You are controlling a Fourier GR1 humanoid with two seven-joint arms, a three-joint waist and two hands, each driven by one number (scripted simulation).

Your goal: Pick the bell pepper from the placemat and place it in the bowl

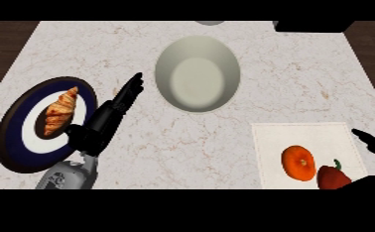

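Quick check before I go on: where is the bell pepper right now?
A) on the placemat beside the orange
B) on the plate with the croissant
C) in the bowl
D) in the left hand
A: the red bell pepper lies on the placemat at the lower right, beside the orange and well apart from the bowl.

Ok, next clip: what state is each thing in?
bowl: upright, empty.
bell pepper: on the placemat, beside the orange, unheld.
croissant: lying on the plate.
left hand: open, empty, between plate and bowl.
right hand: barely showing at right edge, near the placemat.
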